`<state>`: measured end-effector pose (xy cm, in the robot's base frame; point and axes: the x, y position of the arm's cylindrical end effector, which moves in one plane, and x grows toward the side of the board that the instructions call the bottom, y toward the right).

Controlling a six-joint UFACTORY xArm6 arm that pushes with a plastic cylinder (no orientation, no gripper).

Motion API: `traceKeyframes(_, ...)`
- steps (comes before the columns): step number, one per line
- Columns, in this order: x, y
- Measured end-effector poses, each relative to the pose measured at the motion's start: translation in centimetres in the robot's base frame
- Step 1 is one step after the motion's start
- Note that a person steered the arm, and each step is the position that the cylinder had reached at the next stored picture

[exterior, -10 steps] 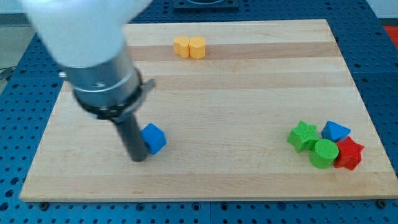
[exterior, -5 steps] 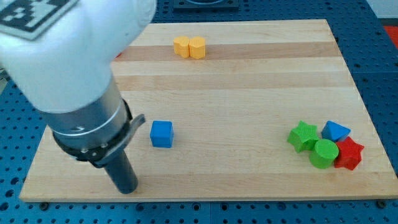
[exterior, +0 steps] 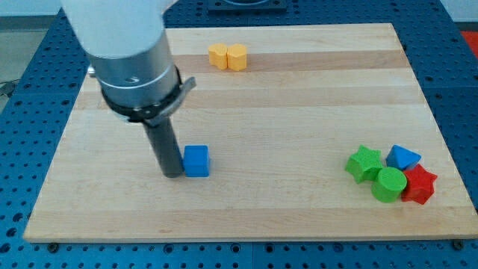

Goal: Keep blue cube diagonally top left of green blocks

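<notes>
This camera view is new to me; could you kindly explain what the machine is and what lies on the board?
The big white and grey body is a robot arm ending in a dark rod. It has no gripper and holds nothing, it only pushes. My tip rests on the wooden board, right against the blue cube on its left side in the view. Near the view's top sit two yellow blocks touching. At the lower right is a cluster: a green star, a green cylinder, a blue triangular block and a red star. Where the single camera is mounted is not recorded.
</notes>
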<state>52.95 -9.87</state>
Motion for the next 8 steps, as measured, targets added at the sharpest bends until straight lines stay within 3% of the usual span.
traceKeyframes(2,-0.8,12.0)
traceKeyframes(3,-0.8,12.7)
traceKeyframes(5,0.5,3.9)
traceKeyframes(6,-5.5,6.0)
traceKeyframes(8,-5.7,7.9)
